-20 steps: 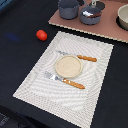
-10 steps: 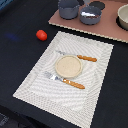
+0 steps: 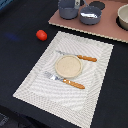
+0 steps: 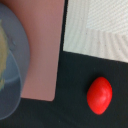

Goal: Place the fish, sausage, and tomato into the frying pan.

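The tomato (image 3: 41,34) is a small red ball on the dark table, off the placemat's far corner at the exterior view's left. It also shows in the wrist view (image 4: 99,95). The blue-grey frying pan (image 3: 90,14) stands on the pink board at the back. In the wrist view the taller grey pot holds a pale blurred shape (image 4: 3,55) that I cannot identify. No sausage and no clear fish show. My gripper's fingers show in neither view.
A white striped placemat (image 3: 35,82) carries a tan plate (image 3: 67,66), an orange-handled knife (image 3: 86,58) and a fork (image 3: 70,82). On the pink board (image 3: 107,30) stand a taller grey pot (image 3: 68,8) and a bowl (image 3: 123,17).
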